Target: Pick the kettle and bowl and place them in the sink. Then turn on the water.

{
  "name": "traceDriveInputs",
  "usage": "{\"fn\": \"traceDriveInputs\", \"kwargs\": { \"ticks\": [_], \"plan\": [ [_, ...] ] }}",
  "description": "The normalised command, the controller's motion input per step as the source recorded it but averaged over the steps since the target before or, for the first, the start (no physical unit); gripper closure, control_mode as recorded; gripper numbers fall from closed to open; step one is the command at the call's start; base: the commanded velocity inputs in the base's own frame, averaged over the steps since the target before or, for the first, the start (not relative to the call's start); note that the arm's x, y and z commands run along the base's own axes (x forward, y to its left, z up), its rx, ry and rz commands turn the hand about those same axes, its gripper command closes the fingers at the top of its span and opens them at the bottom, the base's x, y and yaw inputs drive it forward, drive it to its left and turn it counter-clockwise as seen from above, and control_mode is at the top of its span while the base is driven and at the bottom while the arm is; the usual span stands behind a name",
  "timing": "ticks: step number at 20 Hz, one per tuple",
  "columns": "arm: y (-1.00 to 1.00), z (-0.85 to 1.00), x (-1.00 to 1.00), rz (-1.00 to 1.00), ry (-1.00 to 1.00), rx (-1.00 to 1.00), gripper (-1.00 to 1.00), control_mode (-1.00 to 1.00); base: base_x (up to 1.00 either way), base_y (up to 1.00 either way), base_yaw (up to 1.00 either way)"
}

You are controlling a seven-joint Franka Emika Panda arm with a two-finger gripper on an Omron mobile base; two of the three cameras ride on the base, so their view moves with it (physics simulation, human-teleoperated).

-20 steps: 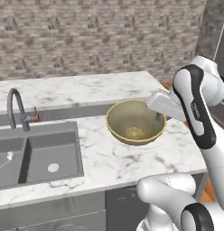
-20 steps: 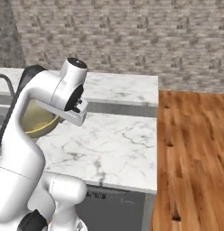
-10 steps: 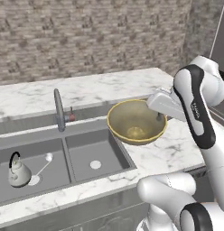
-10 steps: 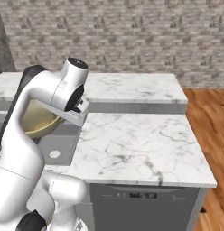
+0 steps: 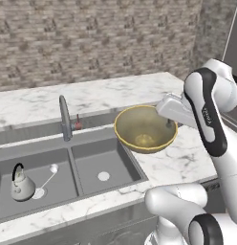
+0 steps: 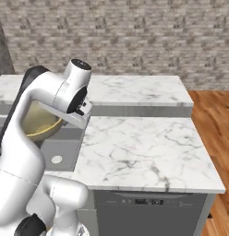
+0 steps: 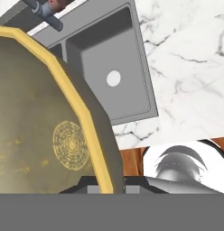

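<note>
My gripper point(image 5: 169, 123) is shut on the right rim of the olive-tan bowl point(image 5: 143, 129) and holds it raised just right of the sink point(image 5: 121, 165). In the hand view the bowl point(image 7: 41, 126) fills the left side, its yellow rim pinched in my gripper point(image 7: 107, 182), with the right basin of the sink point(image 7: 127, 58) below it. The small pale kettle point(image 5: 21, 183) with a black handle stands in the left basin. No water runs from the curved grey faucet point(image 5: 65, 118). From the right base view the bowl point(image 6: 39, 123) shows behind my arm.
White marble counter point(image 6: 144, 147) stretches to the right of the sink point(image 6: 58, 150), ending at an edge over wood floor point(image 6: 215, 124). A stone wall point(image 5: 91, 43) backs the counter. A small red knob point(image 5: 78, 123) sits beside the faucet.
Both base views have shifted, so the base has driven along the counter. The sink now lies nearer the arm and the kettle in the left basin has come into view. The bowl stays gripped.
</note>
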Motion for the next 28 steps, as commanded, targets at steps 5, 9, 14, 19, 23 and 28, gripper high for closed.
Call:
{"fn": "traceDriveInputs", "kwargs": {
  "ticks": [5,9,14,19,23,28],
  "plan": [
    [0.0,0.0,0.0,0.0,0.0,0.0,1.0,-1.0,0.0,0.0,0.0],
    [0.0,0.0,0.03,0.0,0.0,0.0,1.0,-1.0,0.0,0.0,0.0],
    [0.0,-0.15,0.36,-0.01,0.11,0.0,1.0,-1.0,0.0,0.0,0.0],
    [0.0,-0.29,0.53,-0.05,0.24,0.0,1.0,-1.0,0.0,0.0,0.0],
    [0.0,-0.53,0.45,-0.08,0.32,0.0,1.0,-1.0,0.0,0.0,0.0],
    [0.0,-0.37,0.26,-0.09,0.21,0.0,1.0,-1.0,0.0,0.0,0.0]
  ]
}}
